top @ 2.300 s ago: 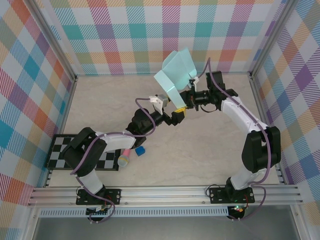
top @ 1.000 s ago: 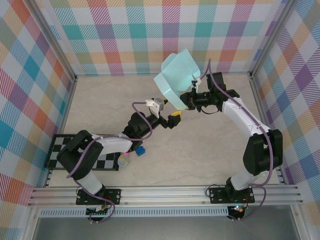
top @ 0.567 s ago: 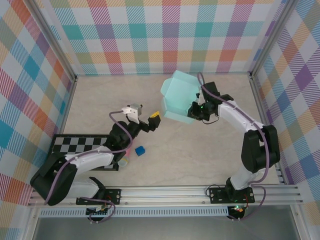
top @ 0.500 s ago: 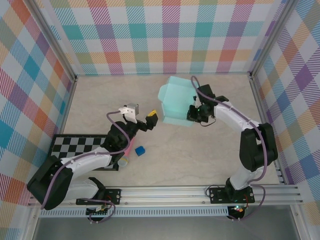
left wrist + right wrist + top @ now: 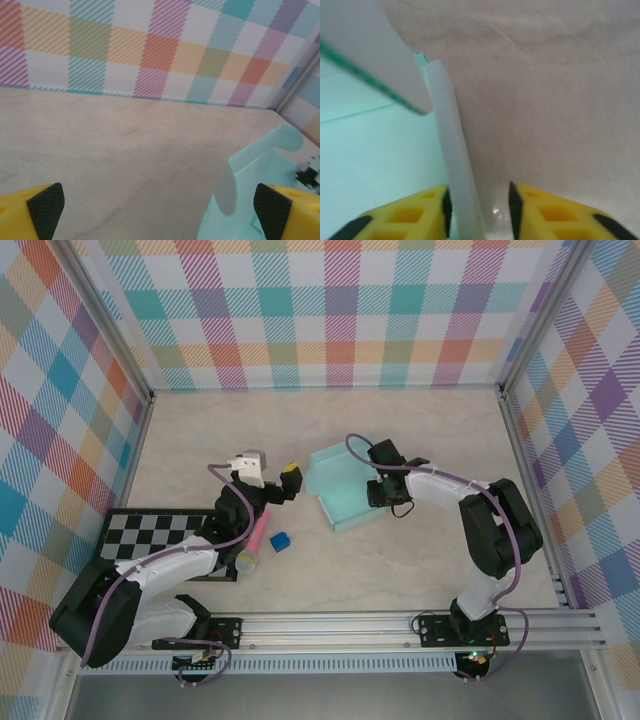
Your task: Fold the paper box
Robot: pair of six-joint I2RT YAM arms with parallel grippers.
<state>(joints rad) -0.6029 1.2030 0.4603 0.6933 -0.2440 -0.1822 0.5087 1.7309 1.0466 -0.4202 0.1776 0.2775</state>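
Lowered from mid-air, the paper box (image 5: 338, 490) is lying mid-table (image 5: 420, 570). Close up, the right gripper (image 5: 479, 202) is straddling its wall, jaws loosened; the left gripper (image 5: 160, 210) is gaping empty nearby.

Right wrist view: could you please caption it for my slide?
Right fingers straddle a wall of the mint paper box on the table.
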